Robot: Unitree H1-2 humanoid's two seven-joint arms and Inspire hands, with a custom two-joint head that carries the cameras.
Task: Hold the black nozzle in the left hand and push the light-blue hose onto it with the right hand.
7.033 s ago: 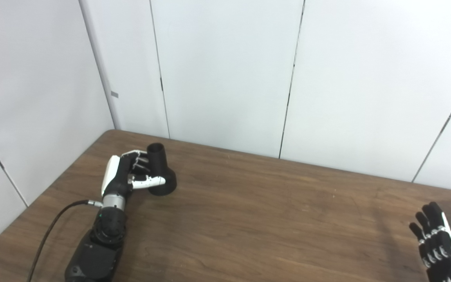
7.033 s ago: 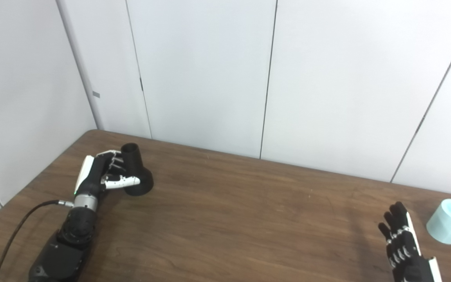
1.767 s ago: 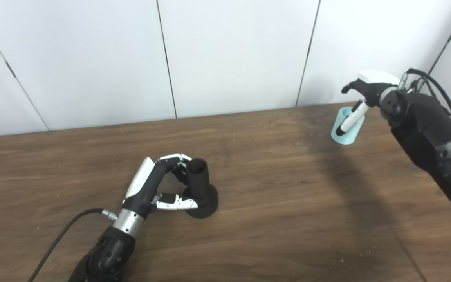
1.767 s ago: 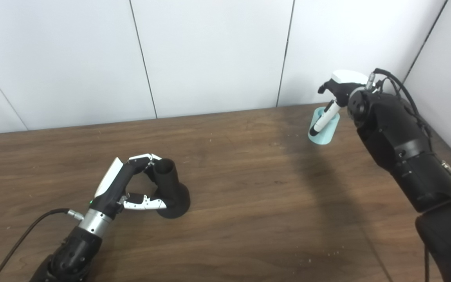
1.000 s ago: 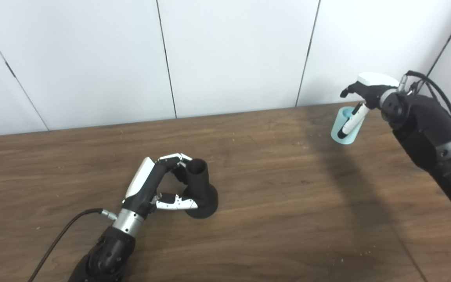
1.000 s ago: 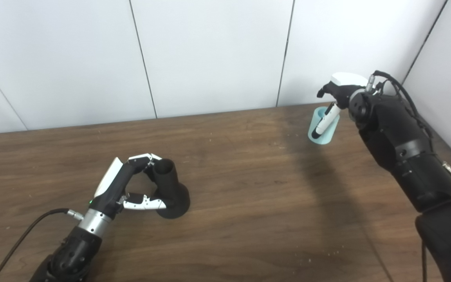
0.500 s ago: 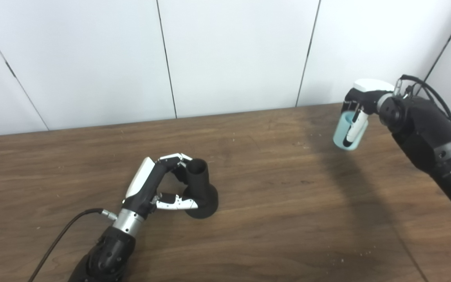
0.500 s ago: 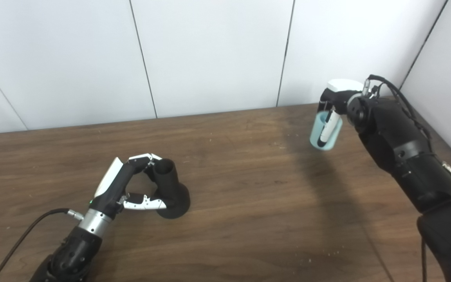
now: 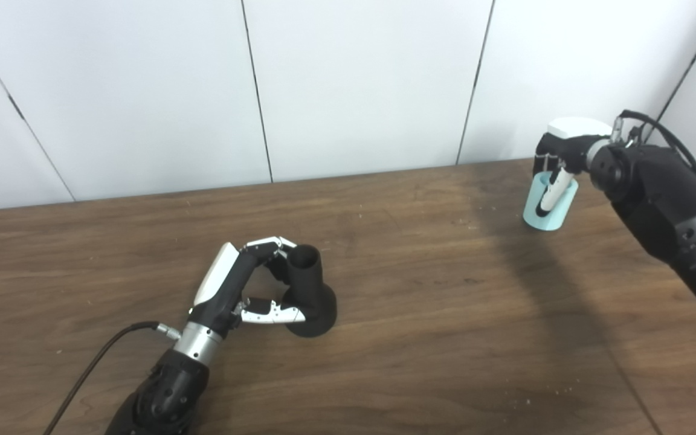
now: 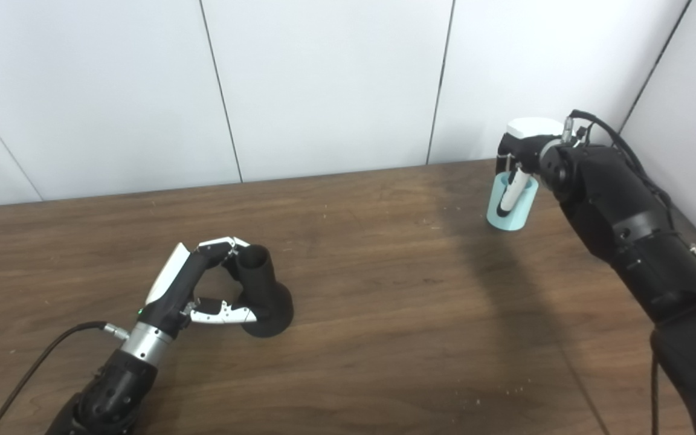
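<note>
The black nozzle (image 9: 310, 296) stands on the brown table (image 9: 432, 344), wide base down and narrow mouth up, left of centre. My left hand (image 9: 236, 287) is shut on it, fingers round the neck and thumb against the base. The light-blue hose piece (image 9: 558, 215), a short open tube, is at the far right near the wall. My right hand (image 9: 562, 151) is shut on it from above, thumb down its front, fingers hidden behind it. I cannot tell whether the hose touches the table.
White wall panels (image 9: 354, 84) close off the back of the table, and a side wall (image 10: 686, 90) stands at the right. A black cable (image 9: 91, 362) trails from my left forearm. Bare tabletop lies between the nozzle and the hose.
My right hand closed on the hose and now holds it slightly further right. My left hand and the nozzle have moved to the right.
</note>
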